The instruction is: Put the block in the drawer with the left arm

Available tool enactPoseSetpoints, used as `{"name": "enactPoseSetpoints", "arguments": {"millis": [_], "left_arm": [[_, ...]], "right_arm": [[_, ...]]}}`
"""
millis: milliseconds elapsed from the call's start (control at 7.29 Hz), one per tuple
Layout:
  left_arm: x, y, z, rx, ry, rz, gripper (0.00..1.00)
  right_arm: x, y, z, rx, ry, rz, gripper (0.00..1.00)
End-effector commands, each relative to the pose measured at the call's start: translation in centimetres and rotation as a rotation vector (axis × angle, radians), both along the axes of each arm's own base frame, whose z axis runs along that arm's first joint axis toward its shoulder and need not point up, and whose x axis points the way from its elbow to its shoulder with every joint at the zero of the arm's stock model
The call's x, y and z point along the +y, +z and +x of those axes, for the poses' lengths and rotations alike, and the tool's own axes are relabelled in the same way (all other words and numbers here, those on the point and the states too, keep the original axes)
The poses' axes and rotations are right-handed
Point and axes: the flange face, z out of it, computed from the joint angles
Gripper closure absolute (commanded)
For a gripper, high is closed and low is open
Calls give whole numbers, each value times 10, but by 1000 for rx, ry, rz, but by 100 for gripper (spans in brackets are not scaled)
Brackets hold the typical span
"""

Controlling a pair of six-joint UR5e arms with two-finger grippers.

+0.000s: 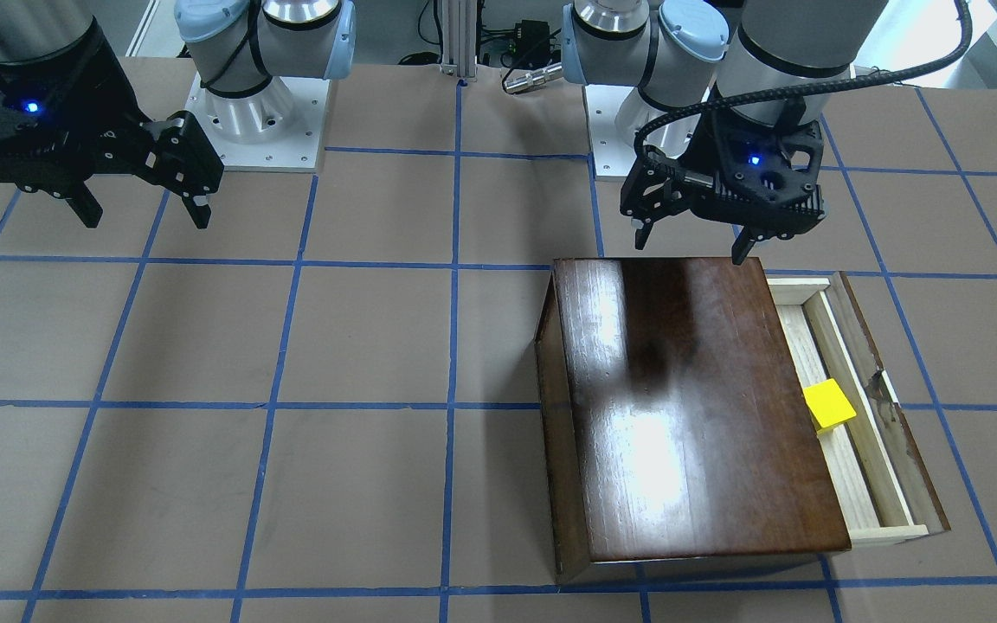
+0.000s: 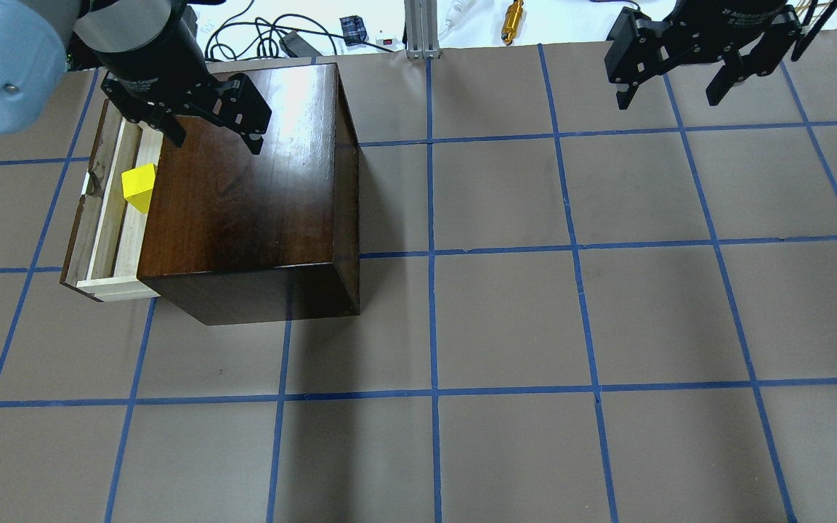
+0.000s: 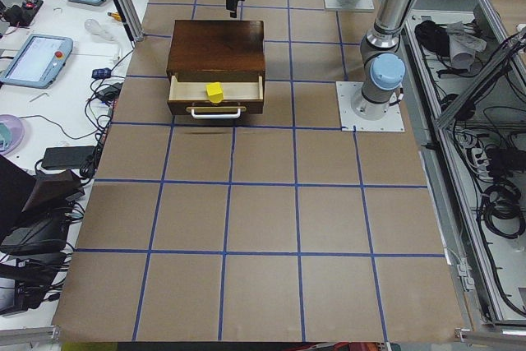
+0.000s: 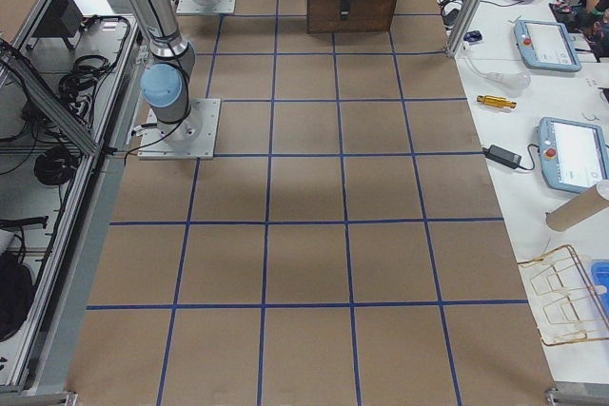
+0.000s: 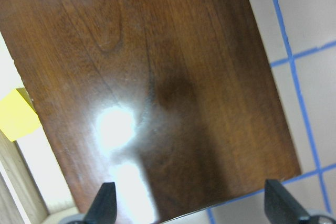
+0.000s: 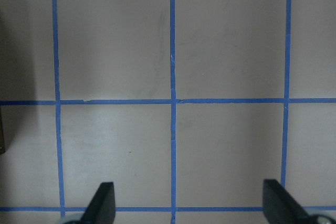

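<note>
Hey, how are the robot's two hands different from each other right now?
The left hand hangs above the dark wooden box; the right hand hangs above the table, well away from the box. A black ribbed cable loops to the left hand; the right hand has a black cable too. Both are black, open and empty, each with a blue light.

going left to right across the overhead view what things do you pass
drawer → block → wooden box → right gripper; the left gripper hangs over the box and drawer, so it is left out
</note>
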Motion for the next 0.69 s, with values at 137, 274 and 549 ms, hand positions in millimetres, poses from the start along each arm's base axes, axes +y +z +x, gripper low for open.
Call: {"name": "enactPoseSetpoints", "arguments": {"millis": [137, 274, 549], "left_arm": [[3, 5, 2, 1, 14, -10, 0], [4, 7, 2, 1, 16, -15, 0], [5, 6, 3, 1, 17, -13, 0]], "right_arm": [[0, 0, 0, 0, -1, 0, 0], [0, 0, 0, 2, 1, 0, 0], [0, 0, 0, 0, 1, 0, 0]]}}
